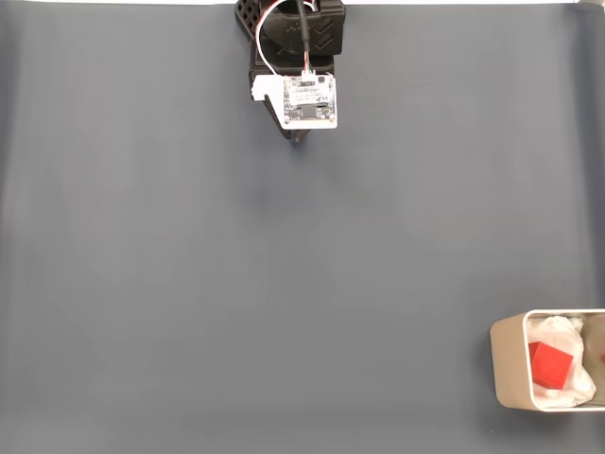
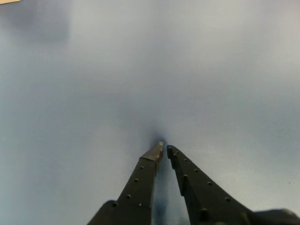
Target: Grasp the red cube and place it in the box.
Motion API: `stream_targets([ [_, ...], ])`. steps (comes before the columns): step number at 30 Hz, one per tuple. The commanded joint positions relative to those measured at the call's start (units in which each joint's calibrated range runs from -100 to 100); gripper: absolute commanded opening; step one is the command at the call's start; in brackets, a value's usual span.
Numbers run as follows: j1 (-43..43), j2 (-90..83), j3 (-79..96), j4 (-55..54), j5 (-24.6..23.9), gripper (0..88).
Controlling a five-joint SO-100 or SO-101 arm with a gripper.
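Note:
The red cube lies inside the beige box at the lower right of the fixed view, resting on crumpled white lining. The arm is folded back at the top centre of that view, far from the box, with its gripper pointing down at the mat. In the wrist view the two black fingers meet at their tips, so the gripper is shut with nothing between them, just above the bare grey surface.
A plain dark grey mat covers the whole table. The arm's base sits at the top edge. The box is cut off by the right edge of the fixed view.

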State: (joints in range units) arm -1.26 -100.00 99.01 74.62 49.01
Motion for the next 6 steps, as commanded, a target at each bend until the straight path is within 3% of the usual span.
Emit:
stream_targets([
  [1, 0.27, 0.09, 0.81, 1.28, 0.15, 0.3],
  [6, 0.27, 0.09, 0.81, 1.28, 0.15, 0.3],
])
